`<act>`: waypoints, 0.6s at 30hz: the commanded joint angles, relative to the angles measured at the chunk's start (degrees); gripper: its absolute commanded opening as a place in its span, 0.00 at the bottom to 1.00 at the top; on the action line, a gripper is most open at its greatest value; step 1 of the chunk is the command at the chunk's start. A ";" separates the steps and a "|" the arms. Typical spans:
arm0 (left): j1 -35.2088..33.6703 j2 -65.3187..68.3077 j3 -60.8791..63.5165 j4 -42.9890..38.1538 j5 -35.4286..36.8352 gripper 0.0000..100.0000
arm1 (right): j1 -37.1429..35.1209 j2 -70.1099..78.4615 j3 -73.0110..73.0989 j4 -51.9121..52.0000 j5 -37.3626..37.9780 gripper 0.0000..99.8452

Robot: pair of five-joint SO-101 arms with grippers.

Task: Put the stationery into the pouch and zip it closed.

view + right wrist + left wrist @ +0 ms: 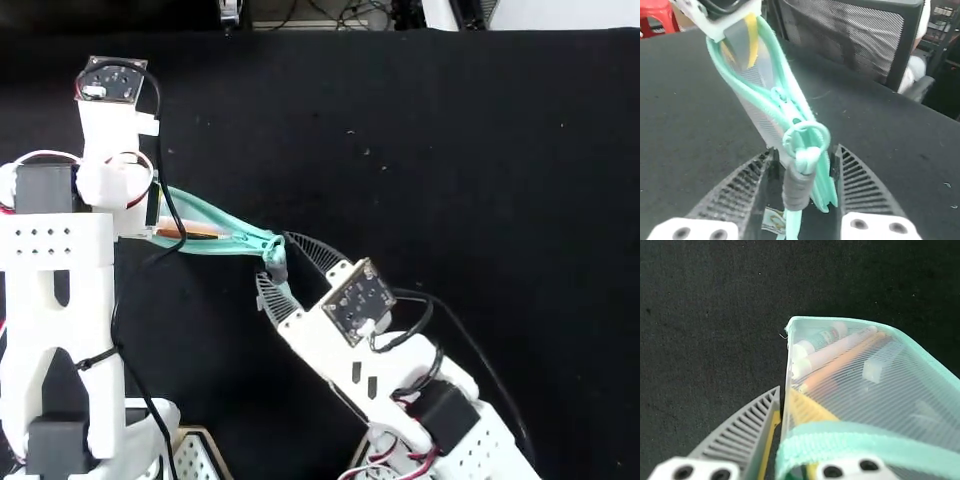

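Observation:
The pouch (pixel 215 222) (pixel 890 390) (pixel 760 110) is clear mesh with teal trim and hangs above the black table. Inside it lie an orange pencil (pixel 840 365), white pens (pixel 822 354) and a small eraser (pixel 872 369). My left gripper (pixel 158 228) (pixel 790 400) (pixel 735 30) is shut on one end of the pouch, its pads taped yellow. At the other end, the zipper pull (pixel 275 262) (pixel 799 185), a teal ring with a grey wrapped tab, hangs between the spread fingers of my right gripper (pixel 272 256) (pixel 804 150), which is open.
Black cloth covers the table (pixel 480 150), with wide free room to the right and far side. A mesh chair (pixel 840 30) and a red stool (pixel 655 15) stand beyond the table. The arm bases sit along the near edge.

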 commanded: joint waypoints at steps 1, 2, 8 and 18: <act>0.75 2.46 4.44 -1.23 0.26 0.03 | -0.62 -0.31 -0.13 -1.85 -0.53 0.16; 0.75 2.46 4.44 -1.23 0.26 0.03 | -0.53 -0.40 -0.22 -1.85 -0.44 0.14; 0.75 2.46 4.62 -1.23 0.35 0.03 | -0.35 -0.84 -1.45 -1.49 4.84 0.01; 0.84 2.02 4.09 -3.25 0.44 0.03 | 3.96 0.40 -16.48 4.57 10.81 0.01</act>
